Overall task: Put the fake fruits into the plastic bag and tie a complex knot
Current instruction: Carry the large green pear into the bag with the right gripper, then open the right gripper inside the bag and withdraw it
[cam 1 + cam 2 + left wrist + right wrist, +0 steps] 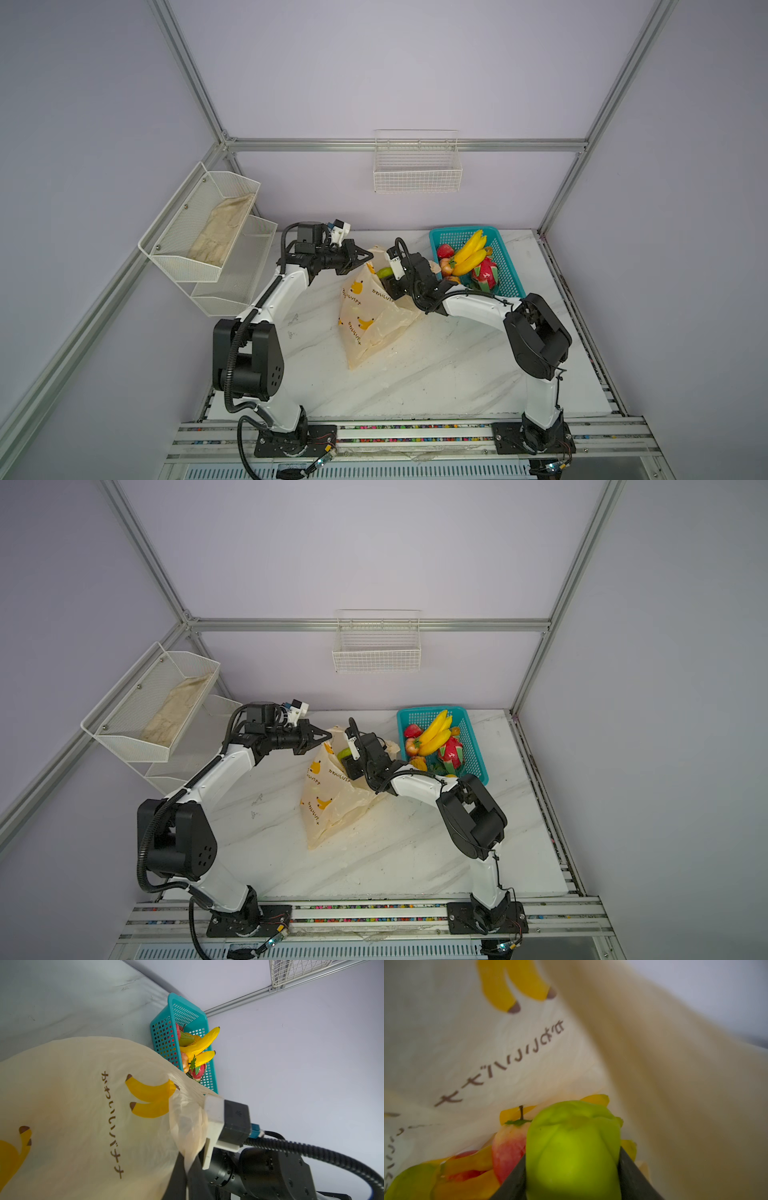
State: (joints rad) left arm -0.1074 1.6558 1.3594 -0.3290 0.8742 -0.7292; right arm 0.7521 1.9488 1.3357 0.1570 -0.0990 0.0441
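Note:
The plastic bag (374, 320) (332, 796) stands on the marble table with its mouth facing up and back. My left gripper (368, 258) (188, 1176) is shut on the bag's rim and holds it up. My right gripper (388, 282) (572, 1165) is inside the mouth, shut on a green pear (573, 1147) (384, 272). Below it in the bag lie a red-pink fruit (506, 1147), yellow pieces and another green fruit (411, 1182). More fake fruits fill the teal basket (505, 266): bananas (469, 253), a dragon fruit (485, 272), a strawberry (444, 250). No knot is in view.
The teal basket (164, 1039) sits at the table's back right, just behind my right wrist. A white mesh shelf (199, 224) holding a beige cloth hangs on the left wall. A white wire basket (417, 166) hangs on the back wall. Bare marble (436, 374) spreads in front.

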